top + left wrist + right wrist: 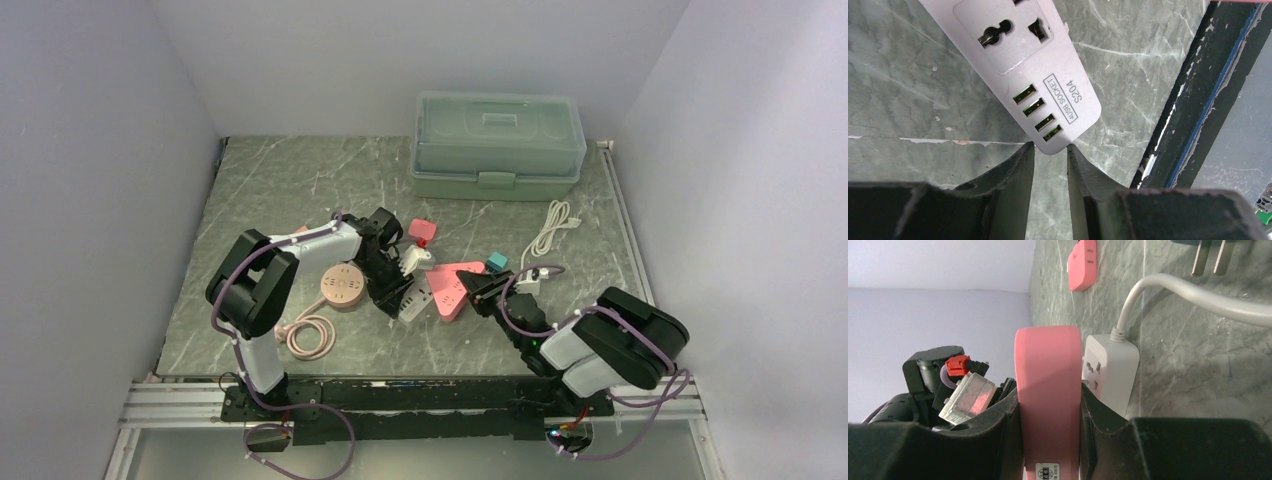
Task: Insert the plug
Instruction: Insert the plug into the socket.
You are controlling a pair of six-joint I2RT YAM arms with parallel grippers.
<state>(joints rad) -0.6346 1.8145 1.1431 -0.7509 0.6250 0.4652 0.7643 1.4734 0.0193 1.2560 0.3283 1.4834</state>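
plug (1201,260) loose on the bench (908,100), both grippers busy with power strips.
the two-prong plug lies bare toward the middle of the bench, just past the white cable (1198,295), in no socket yet. the left gripper (1049,148) is pinched on the usb-end corner of the white power strip (1018,60). the right gripper (1050,400) is clamped on a pink power strip (1048,365), held flat just beside the white one. i'd say the left should pin the white strip flat while the right sets the pink one aside, takes the plug by its body and pushes square to the slots, no rocking. the white strip reads "4usb socket" and "s204"; the pink strip's sticker is too small to read.
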